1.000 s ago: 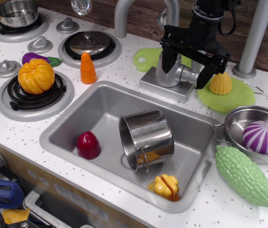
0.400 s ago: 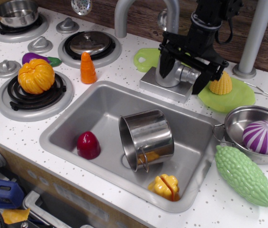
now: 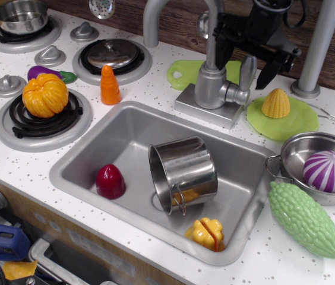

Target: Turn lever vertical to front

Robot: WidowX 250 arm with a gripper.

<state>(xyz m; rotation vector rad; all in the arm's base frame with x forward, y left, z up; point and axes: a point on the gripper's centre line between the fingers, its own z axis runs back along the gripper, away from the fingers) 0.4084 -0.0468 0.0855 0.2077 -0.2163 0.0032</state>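
The lever (image 3: 247,72) is a small silver-grey paddle on a short stub at the right side of the faucet's body (image 3: 210,88). It stands upright, pointing up. My black gripper (image 3: 245,54) hangs just above and behind it, near the back wall. Its jaws are spread wide, one finger left of the faucet's column and the other finger (image 3: 269,70) right of the lever. Neither finger touches the lever, and the gripper holds nothing.
The sink (image 3: 84,161) below holds a tipped steel pot (image 3: 184,172), a red toy (image 3: 110,181) and a yellow toy (image 3: 205,233). A yellow corn piece (image 3: 275,103) on a green plate (image 3: 286,123) lies right of the faucet. A grey post (image 3: 316,53) stands behind.
The gripper has lifted up and back from around the faucet's body. The lever, hidden by the fingers before, now shows standing upright.
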